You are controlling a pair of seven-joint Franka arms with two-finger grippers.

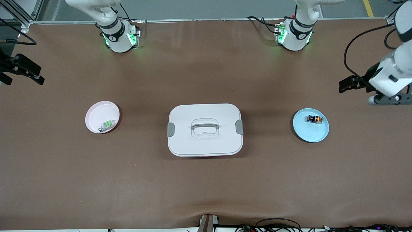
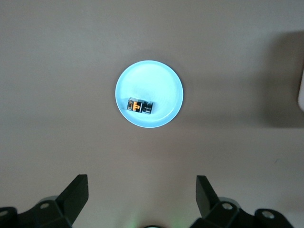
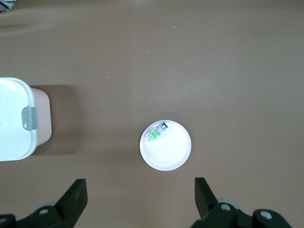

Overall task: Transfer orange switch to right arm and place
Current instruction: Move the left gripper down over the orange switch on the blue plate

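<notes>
The tiny black-and-orange push-button switch (image 1: 314, 119) is seen lying on the round light-blue plate (image 1: 311, 132) toward the left arm's end, while the left gripper (image 2: 141, 194) and right gripper (image 3: 140, 194) are held wide apart, empty, above the table.

Both white jointed arms hung raised at the table's ends, the left arm's black two-finger gripper (image 2: 142, 197) and the right arm's black two-finger gripper (image 3: 141, 197) spread wide, holding nothing.
</notes>
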